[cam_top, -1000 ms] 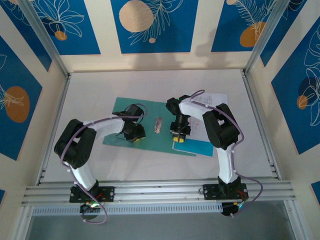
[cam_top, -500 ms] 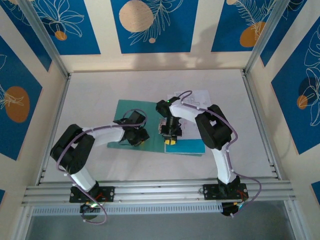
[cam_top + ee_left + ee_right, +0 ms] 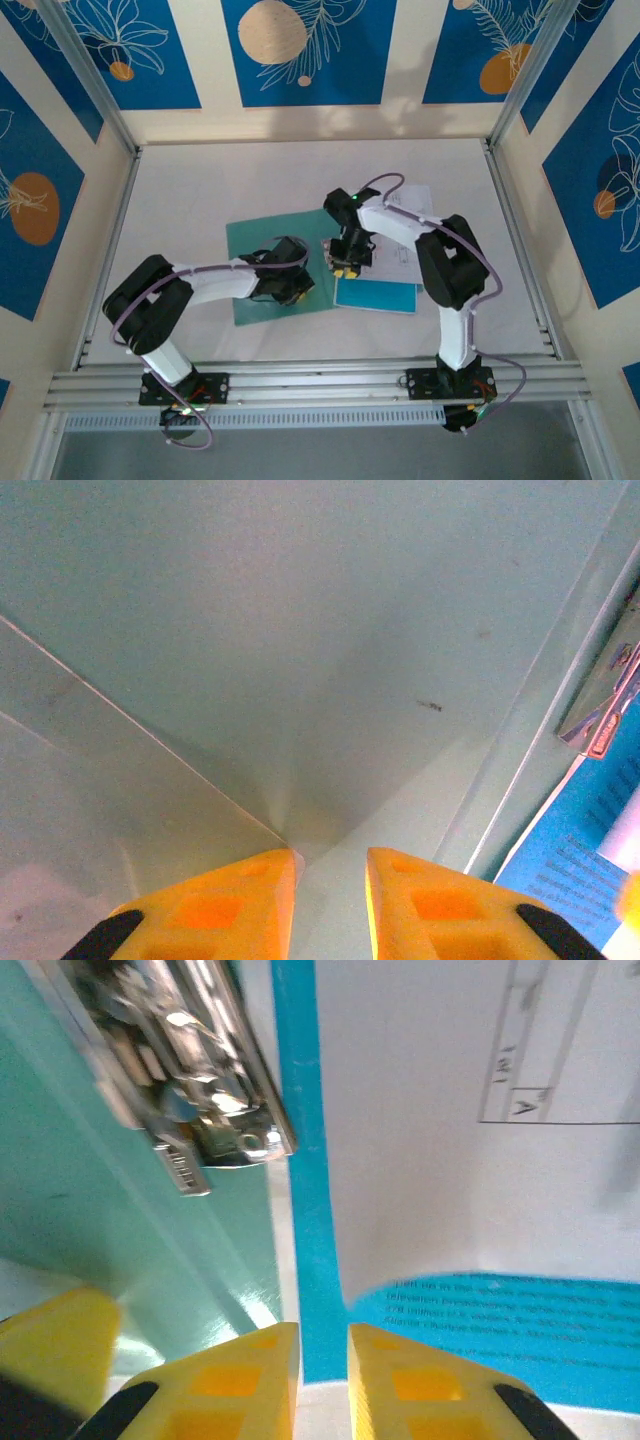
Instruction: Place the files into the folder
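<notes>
The left gripper (image 3: 330,865) is nipped onto a cover of the folder (image 3: 255,240), left of centre on the table (image 3: 200,180). The right gripper (image 3: 323,1345) is part open at the near edge of the files (image 3: 450,1160), just right of the clip (image 3: 190,1090). The cover should probably be held raised while the sheets slide leftward, flat and square, without buckling.

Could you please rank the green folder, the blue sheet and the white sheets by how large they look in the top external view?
1. Green folder: clearly the largest visible area.
2. Blue sheet and white sheets: the right arm covers part of each, and what shows looks alike, so I would not rank them.
</notes>
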You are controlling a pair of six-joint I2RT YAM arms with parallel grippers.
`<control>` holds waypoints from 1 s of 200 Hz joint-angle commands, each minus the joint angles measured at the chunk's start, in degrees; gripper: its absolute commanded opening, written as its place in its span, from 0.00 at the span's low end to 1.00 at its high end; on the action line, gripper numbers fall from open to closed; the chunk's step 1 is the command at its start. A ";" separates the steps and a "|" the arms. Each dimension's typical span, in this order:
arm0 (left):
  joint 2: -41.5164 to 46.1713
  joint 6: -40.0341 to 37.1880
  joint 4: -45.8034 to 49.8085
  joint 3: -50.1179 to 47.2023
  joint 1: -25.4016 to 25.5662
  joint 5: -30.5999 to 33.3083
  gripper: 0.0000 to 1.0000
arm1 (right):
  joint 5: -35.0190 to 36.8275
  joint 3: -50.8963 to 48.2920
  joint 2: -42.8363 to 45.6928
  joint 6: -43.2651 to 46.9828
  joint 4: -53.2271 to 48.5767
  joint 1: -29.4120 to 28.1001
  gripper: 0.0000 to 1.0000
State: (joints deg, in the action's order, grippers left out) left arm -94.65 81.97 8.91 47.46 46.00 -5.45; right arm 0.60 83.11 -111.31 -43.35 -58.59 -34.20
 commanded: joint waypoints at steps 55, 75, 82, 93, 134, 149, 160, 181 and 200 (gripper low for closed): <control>1.32 -11.16 13.04 2.54 -6.58 2.58 0.33 | -1.23 -4.17 7.70 1.17 0.66 13.70 0.24; -1.21 -14.76 13.32 2.29 -8.90 1.67 0.33 | -0.95 -5.07 8.31 0.92 0.58 17.64 0.24; -1.90 -15.54 13.29 2.14 -9.56 1.67 0.33 | -1.00 -5.34 8.45 0.88 0.51 18.95 0.24; -2.67 -16.43 13.24 1.95 -10.70 1.30 0.32 | -0.76 -5.57 8.44 0.67 0.15 20.59 0.24; -2.87 -20.25 14.59 3.32 -14.80 1.85 0.32 | -0.60 -5.89 7.52 0.88 -0.10 23.73 0.24; -2.42 -21.40 16.80 5.26 -14.81 2.83 0.32 | -0.31 -5.97 7.17 0.77 -0.54 23.33 0.24; -1.57 -22.16 17.71 6.62 -14.56 3.56 0.32 | -0.31 -6.36 7.67 0.44 -0.74 22.75 0.25; -0.35 -22.77 19.21 9.50 -13.08 3.73 0.33 | -0.67 -6.94 10.04 -0.79 -1.09 19.44 0.25; -0.62 -21.63 18.50 11.02 -10.66 2.23 0.33 | -1.66 -7.76 11.39 -2.30 -0.75 13.19 0.26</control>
State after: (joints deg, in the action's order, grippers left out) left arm -95.72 61.28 24.95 55.53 32.91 -3.31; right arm 0.71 76.53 -103.42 -43.66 -57.69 -14.39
